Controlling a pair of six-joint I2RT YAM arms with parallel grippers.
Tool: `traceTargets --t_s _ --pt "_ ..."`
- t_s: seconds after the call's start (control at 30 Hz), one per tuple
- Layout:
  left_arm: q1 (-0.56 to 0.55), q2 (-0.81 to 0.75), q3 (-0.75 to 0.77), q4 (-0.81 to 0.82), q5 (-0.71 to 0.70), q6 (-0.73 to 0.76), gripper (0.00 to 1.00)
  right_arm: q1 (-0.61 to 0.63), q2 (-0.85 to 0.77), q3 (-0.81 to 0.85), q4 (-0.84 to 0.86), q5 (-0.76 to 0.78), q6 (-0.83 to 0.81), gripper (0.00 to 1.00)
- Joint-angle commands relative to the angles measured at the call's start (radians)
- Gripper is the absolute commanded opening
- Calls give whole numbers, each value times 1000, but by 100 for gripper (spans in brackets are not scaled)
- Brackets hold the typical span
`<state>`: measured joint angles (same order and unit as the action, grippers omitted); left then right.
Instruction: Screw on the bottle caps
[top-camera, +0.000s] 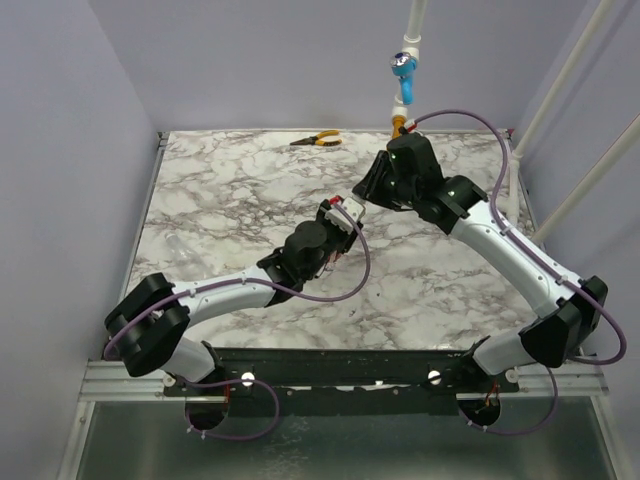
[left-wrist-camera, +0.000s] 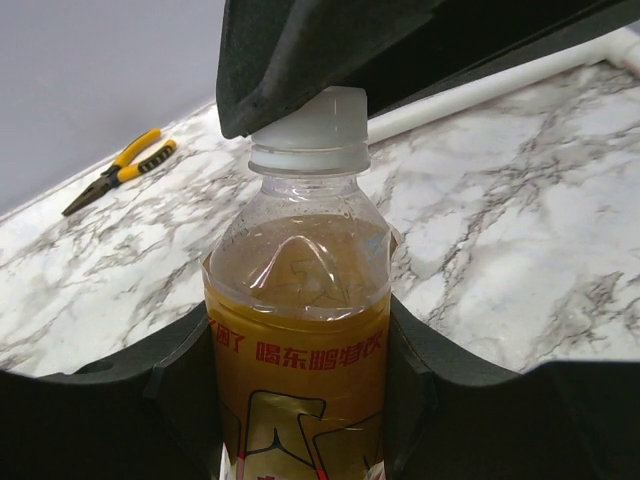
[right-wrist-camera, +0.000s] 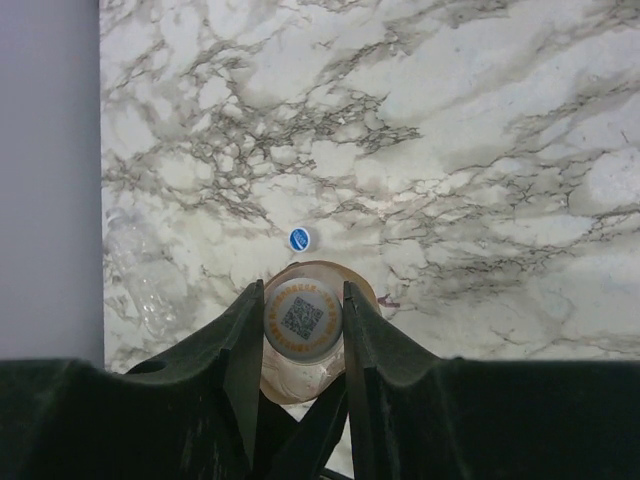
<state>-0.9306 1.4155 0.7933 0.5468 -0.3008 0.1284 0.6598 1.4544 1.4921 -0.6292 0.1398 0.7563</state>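
left wrist view shows the bottle (left-wrist-camera: 297, 330) upright, amber liquid up to its shoulder and a red-lettered label below, with a white cap (left-wrist-camera: 312, 125) sitting square on the neck above the collar ring. no gap shows between cap and ring, so the cap looks at least partly threaded; whether it is tight cannot be told. the left gripper (left-wrist-camera: 300, 400) is closed narrowly around the bottle's labelled body, one finger on each side, holding it off or just above the marble table (left-wrist-camera: 520, 260).

from above, the right gripper (right-wrist-camera: 303, 310) comes down at a slant on the same cap (right-wrist-camera: 303, 318), its two fingers pressed to the cap's opposite sides, so it is clamped on the cap in a twisting grip. my judgement: this is the turning step for the first cap, somewhere in its run.

a blue cap (right-wrist-camera: 298, 238) lies loose on the table just beyond the bottle, untouched, so that one is left to do; which bottle it belongs to does not show.

farther out, yellow-handled pliers (top-camera: 316, 140) lie near the far edge, and a light-blue valve handle (top-camera: 403, 66) hangs on the white pipe behind, both well apart from the work.
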Motion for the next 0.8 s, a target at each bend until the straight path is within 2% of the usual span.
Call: traceTargets --t_s 0.0,0.03,0.07,0.13,0.17,0.23,0.3,0.4,0.5,0.77 --pt "-40 13 45 185 -100 92 23 21 45 15 -94 19 114 1" --pt "-42 14 40 188 -101 94 23 21 44 20 -92 24 118 2" --pt "-42 13 33 188 -100 96 23 20 40 24 -91 27 118 9" --pt "-42 6 18 184 -71 97 23 21 24 26 -71 25 105 34" --pt "-39 -2 8 175 -48 91 23 21 12 25 -58 23 92 50" --pt "-14 -25 -5 102 82 31 25 21 -28 25 -28 29 47 72" --pt "40 -53 -23 26 259 -66 25 21 -66 25 -5 45 -1 83" --pt "95 -88 -64 -10 433 -148 25 20 -115 20 34 19 -84 87" --pt "164 -115 -96 -17 598 -247 25 18 -170 -14 96 -76 -173 87" --pt "260 -163 -131 2 978 -400 25 6 -245 -94 136 -431 -396 84"
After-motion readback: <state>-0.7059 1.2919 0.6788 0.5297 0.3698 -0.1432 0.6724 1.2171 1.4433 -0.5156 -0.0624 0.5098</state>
